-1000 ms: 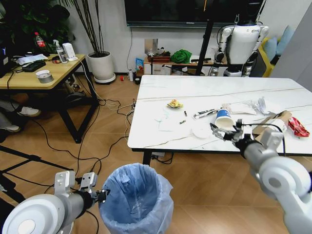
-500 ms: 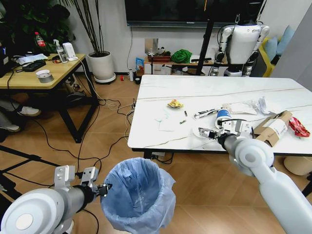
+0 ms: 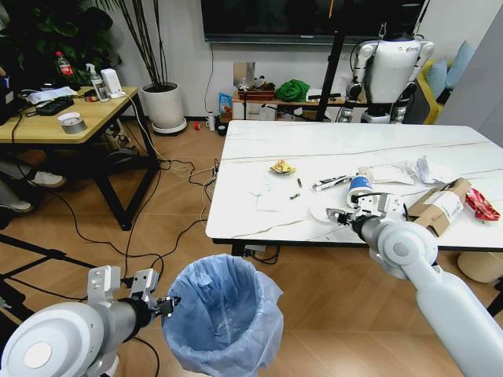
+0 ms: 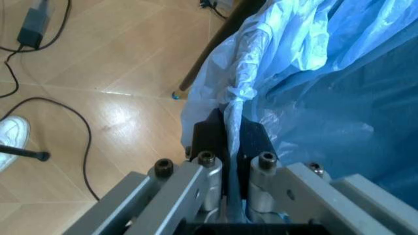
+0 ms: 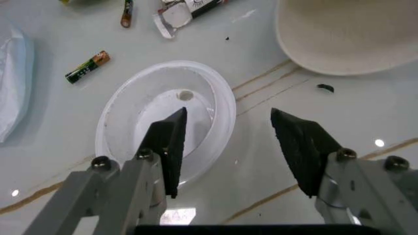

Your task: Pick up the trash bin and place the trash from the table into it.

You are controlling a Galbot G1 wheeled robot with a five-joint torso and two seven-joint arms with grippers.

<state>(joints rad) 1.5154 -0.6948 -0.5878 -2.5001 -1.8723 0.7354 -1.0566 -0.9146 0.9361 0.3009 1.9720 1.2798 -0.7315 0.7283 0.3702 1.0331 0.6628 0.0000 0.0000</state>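
We see the bin (image 3: 225, 316), lined with a blue bag, on the floor in front of the table (image 3: 259, 224), near its front left corner. Our left gripper (image 3: 164, 304) sits at the bin's left rim. Our right gripper (image 3: 341, 216) reaches over the table's front edge, beside the paper cup (image 3: 358, 187) and a white lid (image 3: 321, 212).

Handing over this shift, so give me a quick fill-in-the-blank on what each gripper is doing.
1. The left gripper is shut on the rim of the ____.
2. The right gripper is ____, its left finger over a clear plastic lid, its right finger beyond the lid's edge.
3. A small battery lies on the ____.

Missing words: trash bin; open; table
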